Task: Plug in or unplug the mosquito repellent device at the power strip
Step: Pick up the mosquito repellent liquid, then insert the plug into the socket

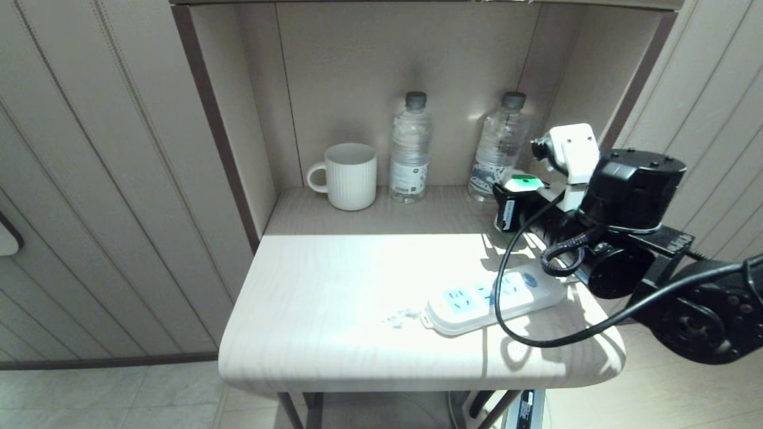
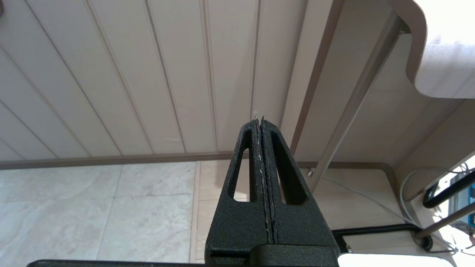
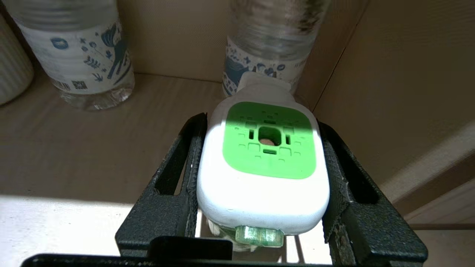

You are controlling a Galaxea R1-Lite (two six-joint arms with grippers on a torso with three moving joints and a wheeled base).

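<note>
The mosquito repellent device (image 3: 263, 163), a white head with a green top panel, sits between the black fingers of my right gripper (image 3: 259, 124), which is shut on its two sides. In the head view the device (image 1: 524, 181) is at the back right of the table, just in front of the right water bottle and behind the power strip (image 1: 492, 299). The strip lies flat near the front right edge, and its three pale blue sockets have nothing in them. My left gripper (image 2: 259, 121) is shut and parked low beside the table, pointing at the panelled wall.
A white ribbed mug (image 1: 350, 176) and two clear water bottles (image 1: 410, 149) (image 1: 499, 145) stand along the back of the alcove. The alcove's right wall (image 1: 602, 89) is close to my right arm. A black cable (image 1: 506, 280) loops over the strip. The table's bare left half (image 1: 334, 286) lies in sunlight.
</note>
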